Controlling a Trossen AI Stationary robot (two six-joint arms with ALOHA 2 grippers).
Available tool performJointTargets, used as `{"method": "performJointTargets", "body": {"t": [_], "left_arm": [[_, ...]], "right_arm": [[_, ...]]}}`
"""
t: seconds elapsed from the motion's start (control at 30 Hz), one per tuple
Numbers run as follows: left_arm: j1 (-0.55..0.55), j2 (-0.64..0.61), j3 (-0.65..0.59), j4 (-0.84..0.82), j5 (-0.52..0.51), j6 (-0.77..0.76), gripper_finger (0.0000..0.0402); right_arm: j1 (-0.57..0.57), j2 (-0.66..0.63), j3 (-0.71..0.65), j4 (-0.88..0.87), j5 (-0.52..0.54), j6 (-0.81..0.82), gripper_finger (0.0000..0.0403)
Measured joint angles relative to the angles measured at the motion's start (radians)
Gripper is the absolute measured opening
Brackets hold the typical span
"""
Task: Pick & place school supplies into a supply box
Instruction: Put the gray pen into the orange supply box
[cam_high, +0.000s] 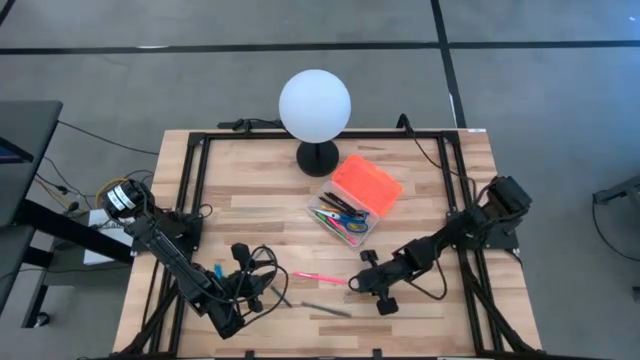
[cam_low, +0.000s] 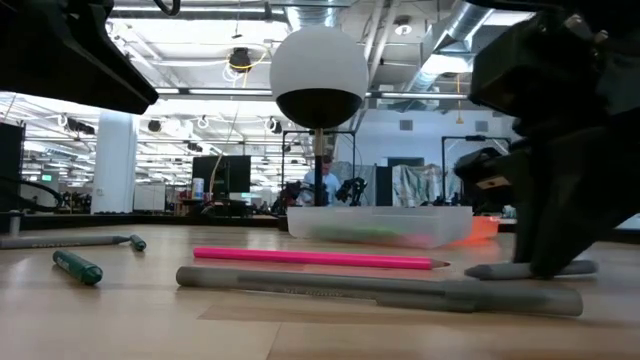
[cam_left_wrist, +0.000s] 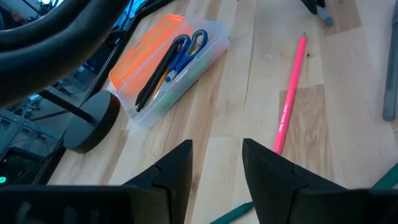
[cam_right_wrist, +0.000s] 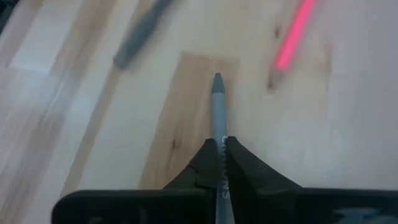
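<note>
Right tool (cam_right_wrist: 219, 163) clenching a grey pen (cam_right_wrist: 218, 109) down at the tabletop (cam_high: 260, 190), just beside the pink pencil (cam_high: 320, 276). Left tool (cam_left_wrist: 216, 163) hovering released near the tabletop's front. Supply box (cam_high: 355, 197) sitting open by the globe lamp (cam_high: 315, 105), holding scissors (cam_left_wrist: 185, 51) and pens.

The desk (cam_high: 260, 180) is pale butcher-block wood inside a black metal frame, standing on a grey concrete floor (cam_high: 120, 80) crossed by dark seams. A white globe lamp (cam_high: 315, 103) on a black base sits at its far edge. Beyond, the hall is open and bright, with exposed ducts (cam_low: 470, 25) overhead, a white column (cam_low: 115, 160), dark monitors (cam_low: 222, 175), and a person (cam_low: 322, 182) seated far back.
</note>
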Motion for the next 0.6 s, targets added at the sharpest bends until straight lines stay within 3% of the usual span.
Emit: {"method": "performJointTargets", "body": {"t": [0.37, 0.6], "left_arm": [[0.000, 0.000, 0.000, 0.000, 0.001, -0.003, 0.0135], [0.000, 0.000, 0.000, 0.000, 0.001, -0.004, 0.0135]], "right_arm": [[0.042, -0.147, -0.007, -0.379, 0.064, 0.288, 0.0002], [0.041, -0.158, -0.005, -0.475, 0.072, 0.364, 0.0002]]}}
